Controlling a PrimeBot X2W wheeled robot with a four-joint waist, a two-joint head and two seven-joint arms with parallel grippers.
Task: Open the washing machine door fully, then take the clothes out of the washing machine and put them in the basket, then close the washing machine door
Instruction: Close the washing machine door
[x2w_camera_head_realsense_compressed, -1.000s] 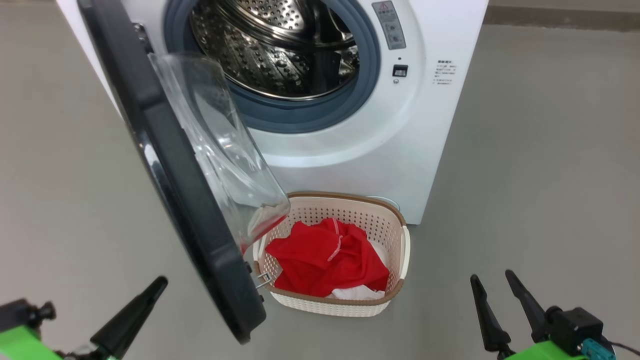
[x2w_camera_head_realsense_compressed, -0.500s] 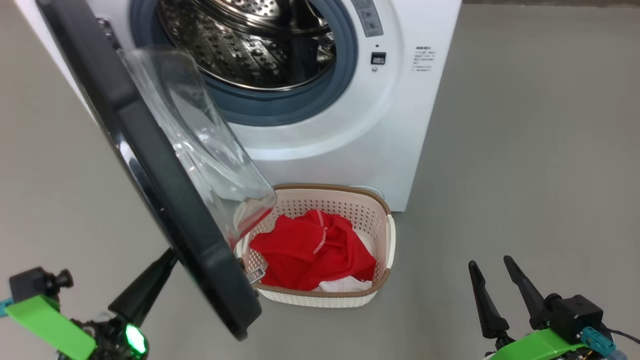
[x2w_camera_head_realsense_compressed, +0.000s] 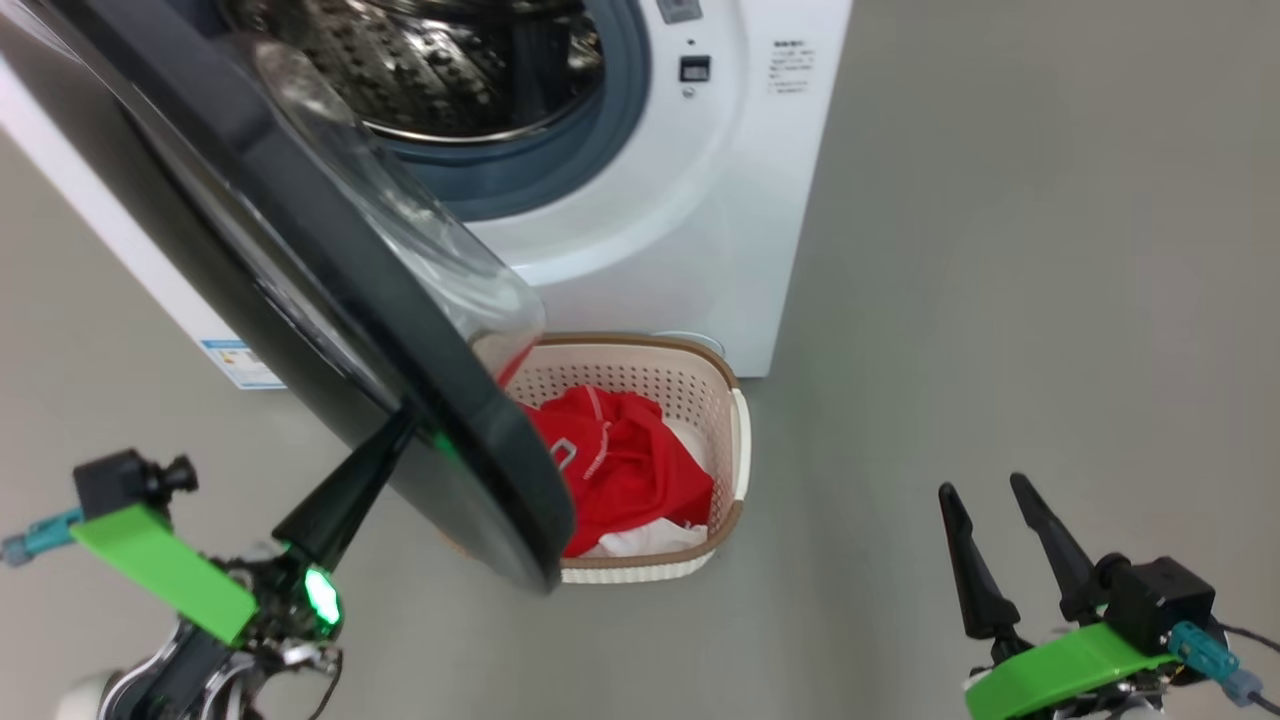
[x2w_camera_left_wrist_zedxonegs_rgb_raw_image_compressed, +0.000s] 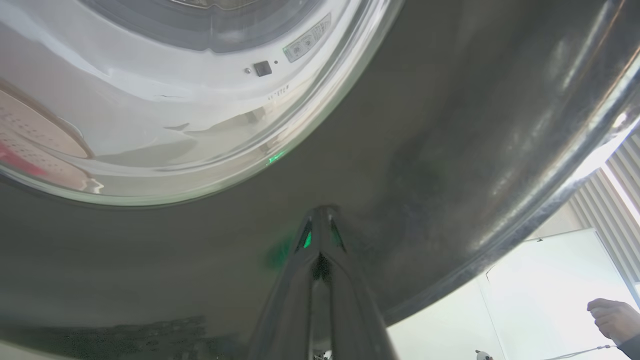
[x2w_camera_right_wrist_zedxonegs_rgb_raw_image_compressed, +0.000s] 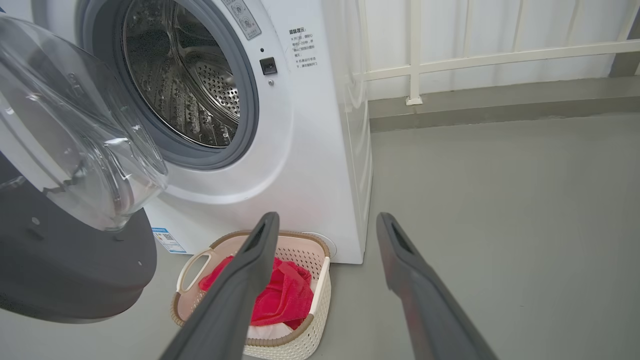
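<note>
With the clothes (x2w_camera_head_realsense_compressed: 620, 470) in the basket (x2w_camera_head_realsense_compressed: 737, 440) on the floor (x2w_camera_head_realsense_compressed: 1000, 300) at the foot of the washer (x2w_camera_head_realsense_compressed: 700, 250) and the drum (x2w_camera_head_realsense_compressed: 430, 60) looking empty, only closing remains: the left gripper (x2w_camera_left_wrist_zedxonegs_rgb_raw_image_compressed: 320, 214), fingers together, touches the outer face of the half-open door (x2w_camera_head_realsense_compressed: 300, 260), the right gripper (x2w_camera_head_realsense_compressed: 990, 510) spread and idle.

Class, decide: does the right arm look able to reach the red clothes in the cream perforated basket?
Probably yes: only bare grey floor separates the open right gripper from the cream basket holding the red clothes.
</note>
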